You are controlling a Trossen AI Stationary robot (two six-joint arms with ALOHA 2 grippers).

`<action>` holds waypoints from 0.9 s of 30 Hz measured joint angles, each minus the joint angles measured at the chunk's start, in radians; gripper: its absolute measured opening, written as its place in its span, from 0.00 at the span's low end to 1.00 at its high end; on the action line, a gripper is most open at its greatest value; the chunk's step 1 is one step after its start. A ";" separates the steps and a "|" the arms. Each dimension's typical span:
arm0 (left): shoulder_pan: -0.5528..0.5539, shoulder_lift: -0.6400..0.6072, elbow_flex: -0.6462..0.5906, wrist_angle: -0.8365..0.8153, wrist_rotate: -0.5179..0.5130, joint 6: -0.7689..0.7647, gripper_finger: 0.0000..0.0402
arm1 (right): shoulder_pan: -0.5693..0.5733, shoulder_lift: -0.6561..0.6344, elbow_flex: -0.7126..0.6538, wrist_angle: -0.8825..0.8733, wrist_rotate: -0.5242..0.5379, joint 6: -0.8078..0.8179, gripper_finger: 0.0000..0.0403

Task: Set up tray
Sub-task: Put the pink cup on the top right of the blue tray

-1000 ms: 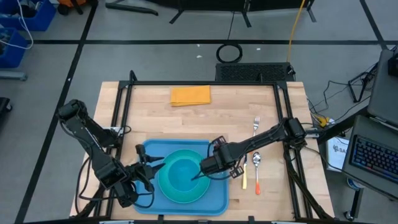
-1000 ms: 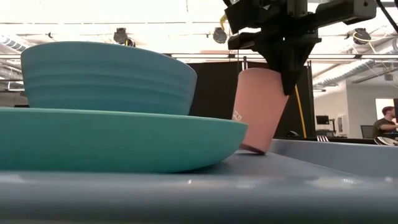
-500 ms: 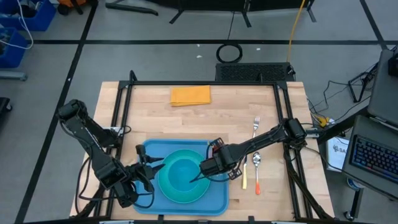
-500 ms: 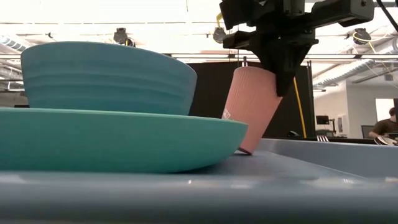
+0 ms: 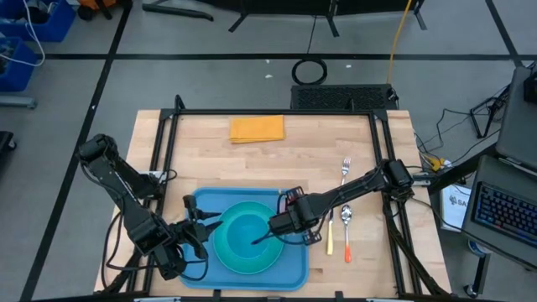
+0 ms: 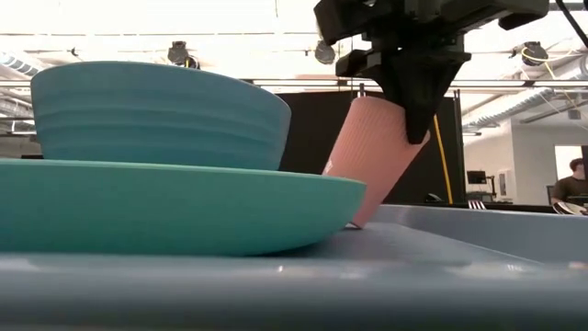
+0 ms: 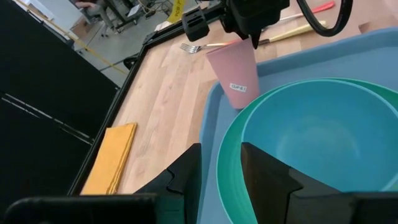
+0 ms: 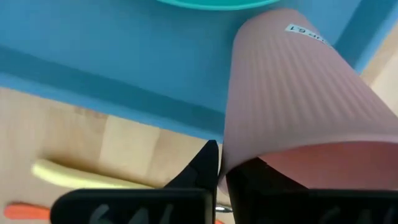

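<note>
A: Start at the left side of the table. What's there?

B: The left gripper (image 5: 195,231) is held raised over the near left edge of the large flat blue plastic tray (image 5: 292,270) with its raised rim. Its two dark fingers (image 7: 186,174) stand a little apart and hold nothing; they point toward the dishes.

A: And the tray itself?

B: It lies flat on the pale wooden table top (image 5: 319,143), at the near side and roughly in the middle. On it rests a round turquoise plate (image 5: 270,257), and inside the plate stands a lighter blue ribbed bowl (image 6: 156,115).

A: What comes next, moving right?

B: A ribbed pink plastic cup (image 6: 377,156) with a small white label. The right gripper (image 5: 289,216) pinches its rim, one finger inside the cup and one outside. The cup is tilted: its bottom edge rests on the tray floor just beside the plate's rim, at the tray's far right corner, and its mouth leans away from the plate.

A: Anything beyond the tray?

B: To its right, on the bare wood, lie a utensil with a yellow handle (image 5: 330,239), a metal spoon (image 5: 346,220) with an orange handle and a metal fork (image 5: 345,169). At the far side of the table, well apart from the tray, lies a folded orange napkin (image 5: 258,128). In the low view a person (image 6: 577,179) sits in the room behind, far right
</note>
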 joint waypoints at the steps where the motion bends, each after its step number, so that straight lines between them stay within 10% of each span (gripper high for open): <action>1: 0.000 0.000 0.000 0.000 0.000 0.000 0.29 | 0.000 0.000 0.000 0.000 -0.001 0.000 0.03; 27: 0.000 0.000 0.000 0.000 0.000 0.000 0.29 | -0.041 -0.003 0.001 -0.059 -0.125 -0.002 0.06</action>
